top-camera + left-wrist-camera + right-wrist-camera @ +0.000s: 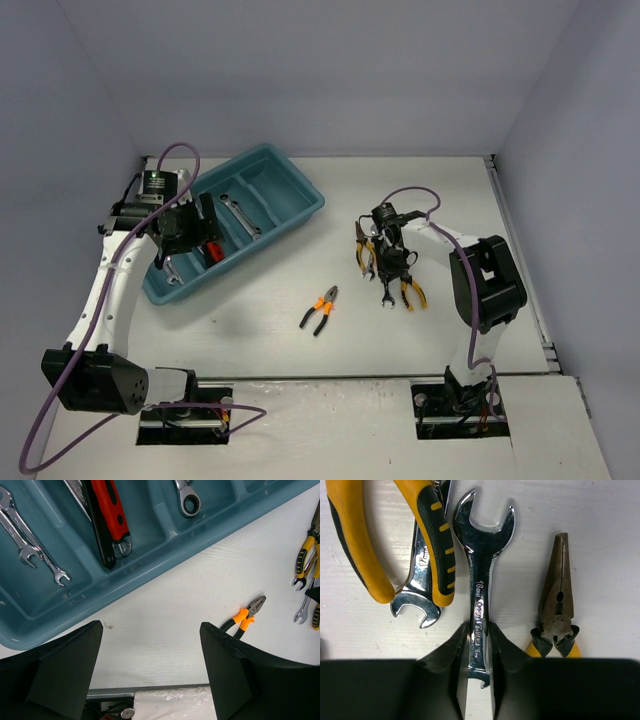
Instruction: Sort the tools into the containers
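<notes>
Right gripper (479, 647) pinches a silver wrench (482, 570) at the table's right, beside needle-nose pliers (559, 595); its stamped size marking reads 16mm. Left gripper (150, 655) is spread above the teal tray (150, 565), far left.

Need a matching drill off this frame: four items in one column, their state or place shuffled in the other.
1. right gripper
2. left gripper
3. orange-handled pliers
4. red-handled wrench

A. lying in the tray
B. open, holding nothing
C. shut on a silver wrench
D. on the table, apart from the other tools

Pairs: 1-C, 2-B, 3-D, 4-A
</notes>
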Action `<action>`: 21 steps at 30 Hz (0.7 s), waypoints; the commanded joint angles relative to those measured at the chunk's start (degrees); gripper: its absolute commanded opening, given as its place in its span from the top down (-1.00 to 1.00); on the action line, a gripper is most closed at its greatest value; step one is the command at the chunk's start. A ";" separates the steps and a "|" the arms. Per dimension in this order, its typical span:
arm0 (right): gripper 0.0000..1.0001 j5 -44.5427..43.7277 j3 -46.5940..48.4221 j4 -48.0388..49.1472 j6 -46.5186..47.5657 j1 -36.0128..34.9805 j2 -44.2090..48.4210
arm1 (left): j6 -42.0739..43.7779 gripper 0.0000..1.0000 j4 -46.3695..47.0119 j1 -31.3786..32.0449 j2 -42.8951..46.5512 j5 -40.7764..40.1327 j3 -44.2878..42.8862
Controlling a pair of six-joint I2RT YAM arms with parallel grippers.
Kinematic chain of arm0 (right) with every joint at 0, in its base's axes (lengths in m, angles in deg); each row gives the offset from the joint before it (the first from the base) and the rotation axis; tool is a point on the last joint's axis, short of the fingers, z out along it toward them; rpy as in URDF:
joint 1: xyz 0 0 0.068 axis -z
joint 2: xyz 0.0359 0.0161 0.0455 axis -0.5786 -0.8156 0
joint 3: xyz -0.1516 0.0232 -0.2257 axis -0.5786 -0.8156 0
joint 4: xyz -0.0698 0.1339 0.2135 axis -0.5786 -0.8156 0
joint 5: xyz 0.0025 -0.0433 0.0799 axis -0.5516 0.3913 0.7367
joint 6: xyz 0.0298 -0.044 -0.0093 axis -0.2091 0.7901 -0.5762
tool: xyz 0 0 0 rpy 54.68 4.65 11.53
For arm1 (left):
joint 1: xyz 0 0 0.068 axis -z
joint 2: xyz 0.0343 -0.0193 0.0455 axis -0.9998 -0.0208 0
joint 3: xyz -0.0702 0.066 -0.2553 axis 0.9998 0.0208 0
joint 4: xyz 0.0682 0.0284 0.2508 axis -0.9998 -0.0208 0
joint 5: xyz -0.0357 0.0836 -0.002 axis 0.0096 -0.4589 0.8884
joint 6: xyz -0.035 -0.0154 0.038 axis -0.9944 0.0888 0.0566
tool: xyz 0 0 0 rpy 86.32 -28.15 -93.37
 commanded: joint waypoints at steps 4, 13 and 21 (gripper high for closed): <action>1.00 -3.06 -5.67 -4.38 0.38 0.39 -3.57 | -1.37 -0.51 2.92 1.58 1.03 1.66 -1.17; 1.00 -4.06 -5.54 -4.71 0.52 0.39 6.45 | -6.23 -0.51 14.20 8.09 1.29 9.77 4.10; 1.00 0.48 -3.62 -4.89 1.39 -1.22 12.75 | -13.56 -0.51 29.72 13.68 0.97 14.06 10.64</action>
